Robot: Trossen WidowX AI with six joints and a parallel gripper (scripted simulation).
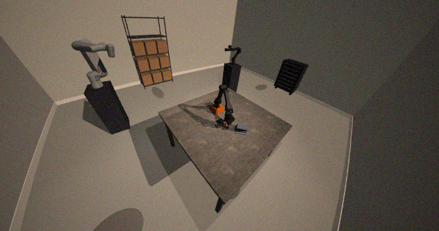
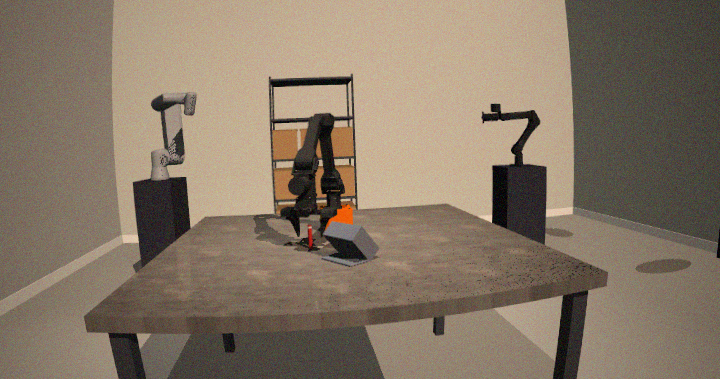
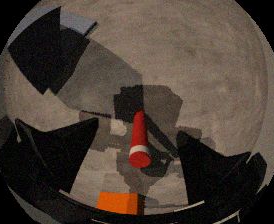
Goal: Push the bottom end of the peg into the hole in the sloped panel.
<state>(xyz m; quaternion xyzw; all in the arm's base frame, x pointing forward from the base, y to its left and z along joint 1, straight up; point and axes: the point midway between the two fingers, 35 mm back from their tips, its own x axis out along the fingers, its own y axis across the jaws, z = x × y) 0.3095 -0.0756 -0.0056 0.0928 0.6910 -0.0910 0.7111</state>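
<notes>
A red peg (image 1: pixel 226 124) (image 2: pixel 310 238) (image 3: pixel 139 132) with a white band near its top stands upright on the table; its top looks round. My gripper (image 2: pixel 310 233) (image 3: pixel 139 129) is open, pointing down, with one finger on each side of the peg and a gap on both sides. The fingertips are about level with the peg's upper part in the exterior view. The grey sloped block with the panel (image 1: pixel 242 127) (image 2: pixel 365 242) (image 3: pixel 78 23) stands close by, at upper left in the wrist view. Its face there is in dark shadow, and its hole cannot be made out.
The orange base (image 1: pixel 216 108) (image 2: pixel 342 216) (image 3: pixel 117 202) of my arm is behind the gripper on the brown table (image 1: pixel 233 155) (image 2: pixel 252 285). Two other arms on pedestals and a shelf with boxes (image 1: pixel 150 63) stand away from the table.
</notes>
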